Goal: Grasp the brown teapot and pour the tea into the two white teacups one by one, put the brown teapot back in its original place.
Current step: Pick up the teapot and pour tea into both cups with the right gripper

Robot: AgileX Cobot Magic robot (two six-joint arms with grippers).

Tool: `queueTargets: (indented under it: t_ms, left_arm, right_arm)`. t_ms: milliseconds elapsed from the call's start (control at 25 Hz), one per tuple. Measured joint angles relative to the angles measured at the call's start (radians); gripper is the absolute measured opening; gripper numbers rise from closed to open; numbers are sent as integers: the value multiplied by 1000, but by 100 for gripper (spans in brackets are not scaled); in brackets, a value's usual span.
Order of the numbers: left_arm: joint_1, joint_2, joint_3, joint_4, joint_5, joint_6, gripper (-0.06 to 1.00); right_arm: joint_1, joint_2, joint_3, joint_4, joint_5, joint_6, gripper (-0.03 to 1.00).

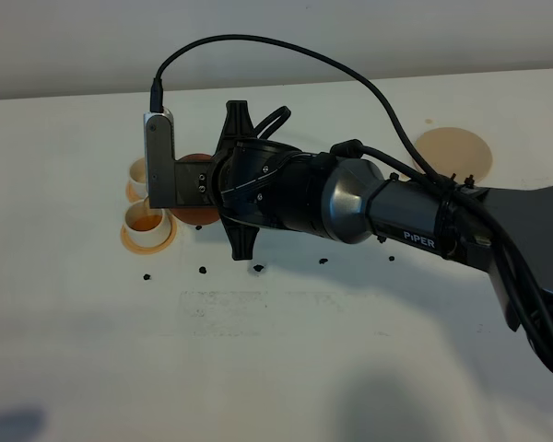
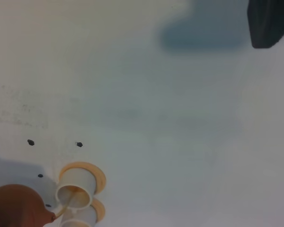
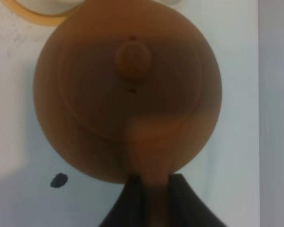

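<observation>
My right gripper [image 3: 149, 201] is shut on the loop handle of the brown teapot [image 3: 128, 90], its dark fingers pinching the handle from both sides. The right arm [image 1: 286, 193] reaches across to the left, holding the teapot [image 1: 198, 216] up beside the two white teacups. The pot is tipped, and a thin stream of tea [image 2: 61, 210] runs from its spout into the nearer cup [image 1: 147, 226], which holds amber liquid. The farther cup [image 1: 140, 173] is partly hidden behind the wrist camera mount. The pale tan coaster [image 1: 453, 152] lies bare at the far right. The left gripper is out of view.
Each cup stands on an orange-tan saucer [image 1: 149, 244]. Several small black specks [image 1: 203, 270] dot the white table in front of the cups. A black cable arcs above the right arm. A dark shape [image 2: 270, 21] shows at the edge of the left wrist view.
</observation>
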Motion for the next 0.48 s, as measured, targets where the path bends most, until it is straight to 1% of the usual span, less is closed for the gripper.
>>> queueTargets:
  t_ms: [480]
  left_arm:
    - [0, 0, 0, 0, 0, 0, 32]
  right_arm:
    - [0, 0, -4, -4, -2, -2, 9]
